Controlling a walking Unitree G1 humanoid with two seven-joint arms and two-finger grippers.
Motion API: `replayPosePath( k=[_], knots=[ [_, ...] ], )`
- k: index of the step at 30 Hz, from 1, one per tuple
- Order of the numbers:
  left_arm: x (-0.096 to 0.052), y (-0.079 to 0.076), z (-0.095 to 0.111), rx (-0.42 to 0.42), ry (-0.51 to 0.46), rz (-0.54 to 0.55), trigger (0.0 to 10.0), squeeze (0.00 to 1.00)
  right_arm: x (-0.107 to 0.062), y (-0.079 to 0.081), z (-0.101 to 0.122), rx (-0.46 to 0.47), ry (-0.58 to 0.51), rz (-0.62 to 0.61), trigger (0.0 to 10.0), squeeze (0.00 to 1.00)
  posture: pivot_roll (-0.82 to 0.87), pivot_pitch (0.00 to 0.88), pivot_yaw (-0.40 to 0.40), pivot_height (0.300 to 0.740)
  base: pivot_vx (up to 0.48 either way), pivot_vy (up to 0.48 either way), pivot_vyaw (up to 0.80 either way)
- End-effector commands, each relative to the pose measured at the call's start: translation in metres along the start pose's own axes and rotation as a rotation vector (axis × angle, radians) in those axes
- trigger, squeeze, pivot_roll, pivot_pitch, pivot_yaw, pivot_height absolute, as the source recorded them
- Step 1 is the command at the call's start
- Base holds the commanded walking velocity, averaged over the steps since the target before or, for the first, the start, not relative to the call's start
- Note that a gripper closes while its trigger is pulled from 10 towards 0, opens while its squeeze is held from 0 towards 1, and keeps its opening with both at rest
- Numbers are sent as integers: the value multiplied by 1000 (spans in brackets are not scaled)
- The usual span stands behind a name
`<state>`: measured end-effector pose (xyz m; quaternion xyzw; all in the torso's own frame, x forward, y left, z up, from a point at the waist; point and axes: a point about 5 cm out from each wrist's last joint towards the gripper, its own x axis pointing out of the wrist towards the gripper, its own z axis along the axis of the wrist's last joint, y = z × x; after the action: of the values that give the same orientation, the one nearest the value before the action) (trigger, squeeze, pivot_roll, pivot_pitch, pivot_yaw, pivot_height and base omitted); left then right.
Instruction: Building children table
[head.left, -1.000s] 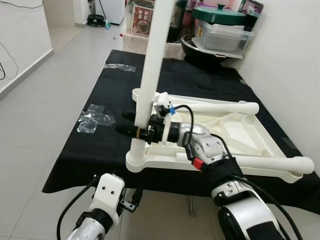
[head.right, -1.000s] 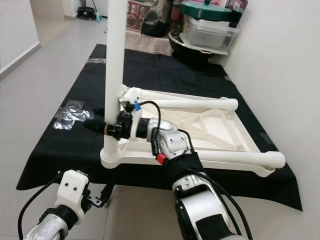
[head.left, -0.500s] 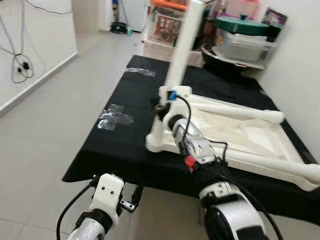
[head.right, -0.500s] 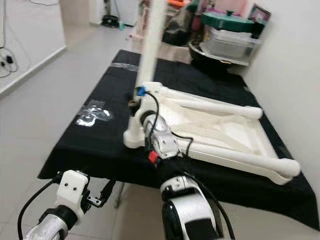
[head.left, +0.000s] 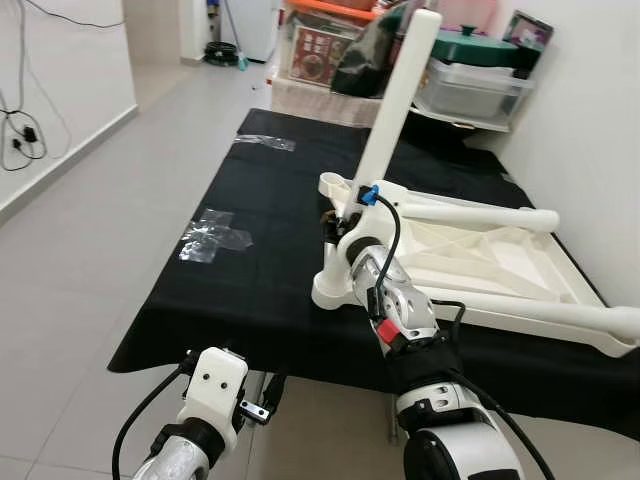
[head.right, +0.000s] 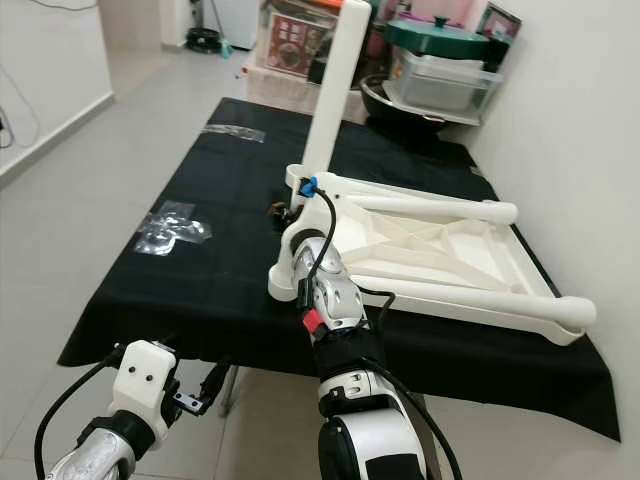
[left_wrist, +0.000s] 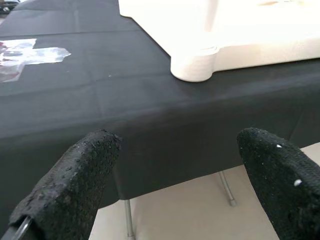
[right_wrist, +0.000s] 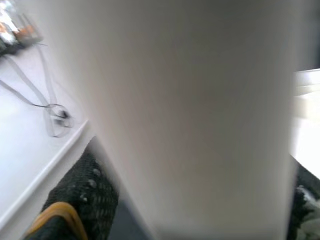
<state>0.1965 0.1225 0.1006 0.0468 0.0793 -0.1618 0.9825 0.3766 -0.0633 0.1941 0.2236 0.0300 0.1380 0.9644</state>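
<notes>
While right gripper clasps upright table leg, left gripper gapes wide, below black cloth's edge.

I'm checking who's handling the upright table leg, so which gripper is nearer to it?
Right. The right gripper is clamped on the upright table leg near its base. The left gripper hangs low, below the table edge, jaws open.

Right claw mostly hidden behind its own wrist and the upright white leg; finger gap not readable. Leg blurred at close range in right wrist view. Near lying leg cut at frame edge.
</notes>
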Motion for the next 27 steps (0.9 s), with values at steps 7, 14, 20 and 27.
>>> replayPosePath(
  k=[7,14,20,27],
  knots=[
    [1,-3,-4,-9,15,-10,10000,0,-7,20,12,-32,89,583,10000,0,133,12,-179,740,0,0,0],
    [1,-4,-4,-8,15,-10,10000,0,-20,13,18,-178,190,877,10000,0,135,11,-182,740,0,0,0],
    [0,-5,-5,-8,17,-10,10000,0,-31,20,11,-315,280,1134,10000,0,147,2,-185,740,0,0,0],
    [-1,-5,-5,-8,19,-13,10000,0,-18,29,4,-330,259,1016,0,0,147,6,-185,740,0,0,0]
  ],
)
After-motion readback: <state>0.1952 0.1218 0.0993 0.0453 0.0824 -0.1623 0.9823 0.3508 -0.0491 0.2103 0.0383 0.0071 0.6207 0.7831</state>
